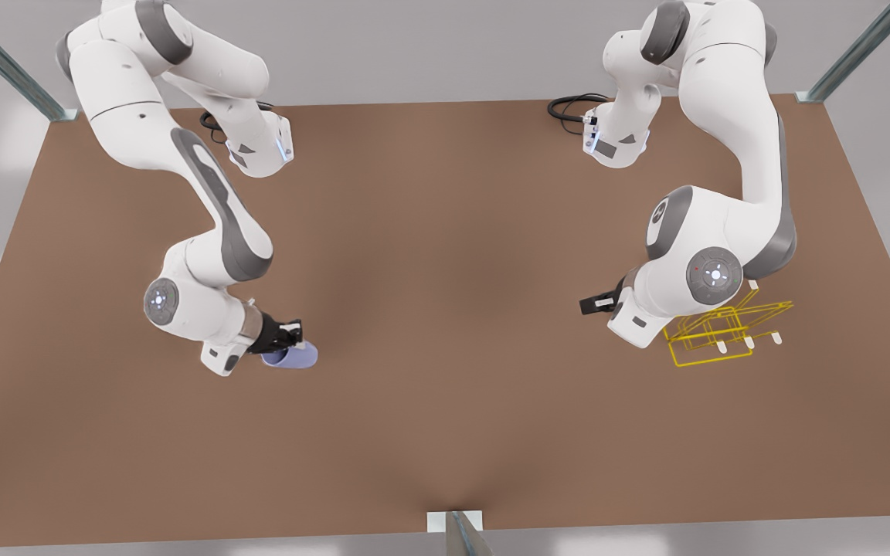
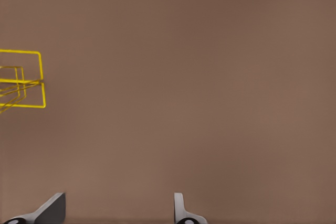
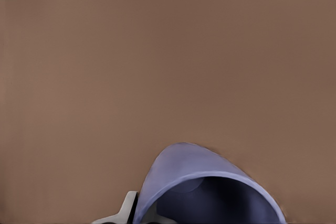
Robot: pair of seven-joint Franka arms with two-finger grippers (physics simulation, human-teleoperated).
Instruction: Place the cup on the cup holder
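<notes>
At the front view's left, around eight o'clock on the brown table (image 1: pixel 445 309), you have the right tool (image 1: pixel 296 341) clamped on the cup (image 1: pixel 296 357), its dark fingers pinching the rim end. The cup lies tilted on its side, low over the table, with its mouth toward the tool; whether it touches the surface you cannot tell. In the right wrist view the cup (image 3: pixel 210 187) shows its open mouth, and the part of its interior you can see is shadowed and holds nothing visible, with one pale fingertip (image 3: pixel 127 205) beside the rim. Moving across to four o'clock, your left tool (image 1: pixel 596 303) hangs over bare table, its fingers (image 2: pixel 52 208) spread wide with nothing between them in the left wrist view. Just beyond that arm's wrist sits the cup holder (image 1: pixel 711 340), a yellow wire rack with white-tipped prongs, nothing hung on it, well apart from the cup.
</notes>
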